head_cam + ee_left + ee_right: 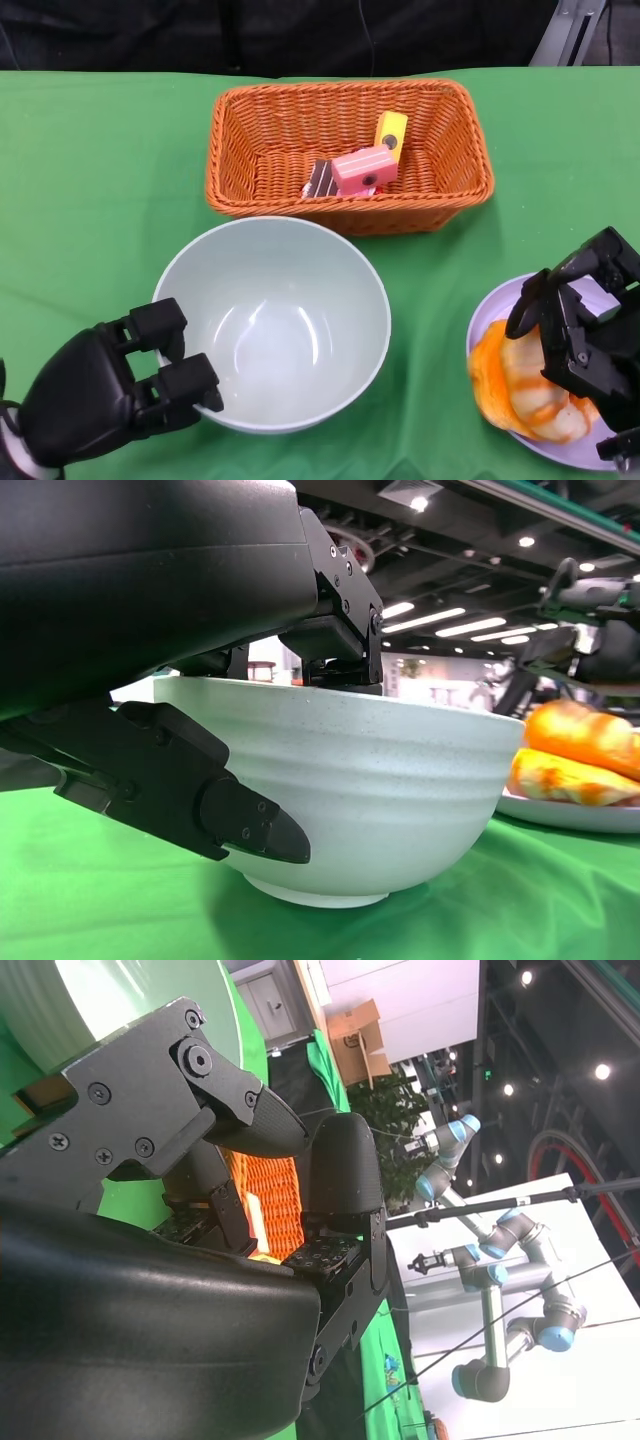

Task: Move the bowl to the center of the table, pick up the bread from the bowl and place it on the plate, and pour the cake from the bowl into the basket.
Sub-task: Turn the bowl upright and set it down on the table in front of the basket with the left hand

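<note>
Left hand: the left hand (110,385) is at the near left, its fingers hooked over the near-left rim of the bowl (275,325) with the thumb against the outer wall, as the left wrist view shows; it grips the bowl.
Bowl: pale green, upright on the green table (90,180), about midway across, with nothing inside it.
Right hand: the right hand (580,320) is at the near right above the plate (485,320), fingers nearly closed and clear of the bread (525,385); it neither pinches the bread nor rests on it.
Bread: orange and cream, lying on the lilac plate at the near right.
Basket: the orange wicker basket (350,150) stands just beyond the bowl, and the cake (362,168), pink, yellow and dark pieces, lies inside it.
Progress: by the look of it all three steps are done: bowl centred, bread plated, cake poured.
Left to do: probably only letting go of the bowl and drawing both hands clear.
</note>
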